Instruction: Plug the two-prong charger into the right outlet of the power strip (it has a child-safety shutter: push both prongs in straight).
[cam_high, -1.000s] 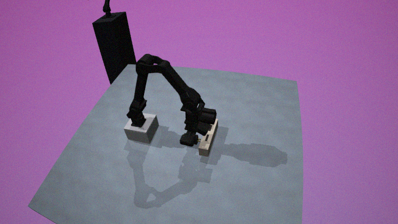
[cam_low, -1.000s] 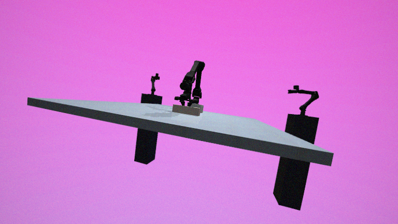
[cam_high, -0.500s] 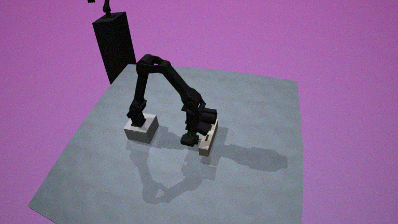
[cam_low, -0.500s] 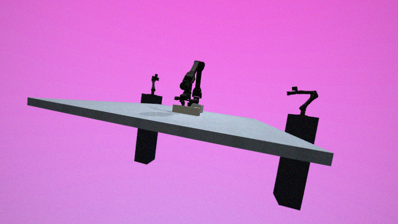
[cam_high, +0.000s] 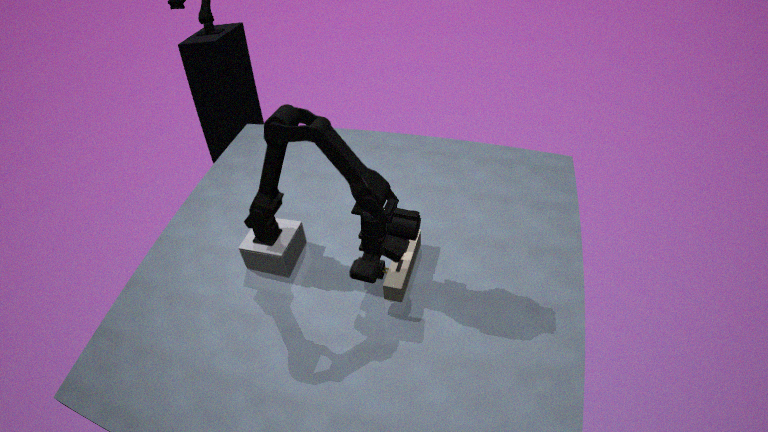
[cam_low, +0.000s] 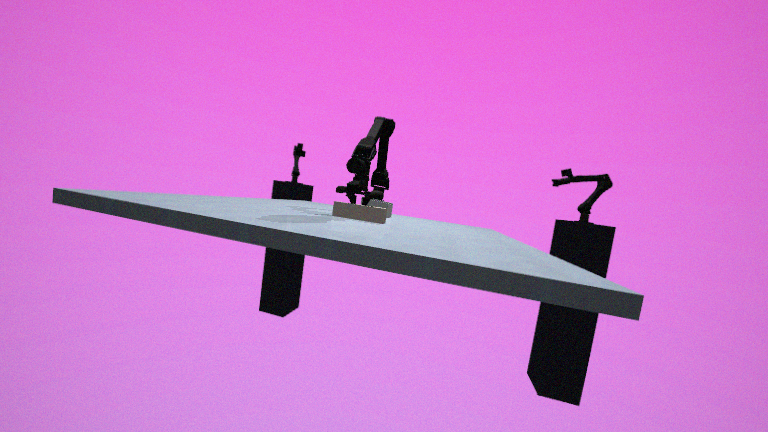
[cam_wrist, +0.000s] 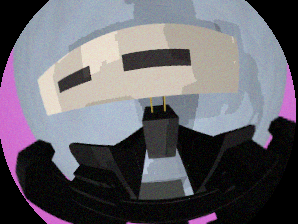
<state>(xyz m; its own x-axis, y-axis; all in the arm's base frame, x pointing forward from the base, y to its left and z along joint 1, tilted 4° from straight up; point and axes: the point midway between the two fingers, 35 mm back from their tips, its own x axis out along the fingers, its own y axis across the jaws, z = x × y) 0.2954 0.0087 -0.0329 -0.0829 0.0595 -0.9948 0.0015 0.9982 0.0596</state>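
My gripper (cam_wrist: 158, 127) (cam_high: 381, 260) is shut on the dark grey charger (cam_wrist: 160, 131), seen between its fingers in the wrist view. Two thin gold prongs (cam_wrist: 164, 104) point away from the gripper, toward the beige power strip (cam_wrist: 212, 72) (cam_high: 394, 278) (cam_low: 357, 212). Their tips show at the strip's near edge in the wrist view, outside both outlets; whether they touch it cannot be told. The right outlet (cam_wrist: 156, 59) (cam_high: 399, 266) is a dark slot ahead of the prongs. The left outlet (cam_wrist: 75, 79) is farther to the left. In the exterior view the charger is hidden.
The arm stands on a pale block (cam_high: 268, 265) on the grey-blue table (cam_high: 483, 225) (cam_low: 440, 241). Black pillars (cam_high: 222, 91) (cam_low: 569, 349) bearing other small arms stand beyond the table's sides. The arm's shadow crosses the table around the strip.
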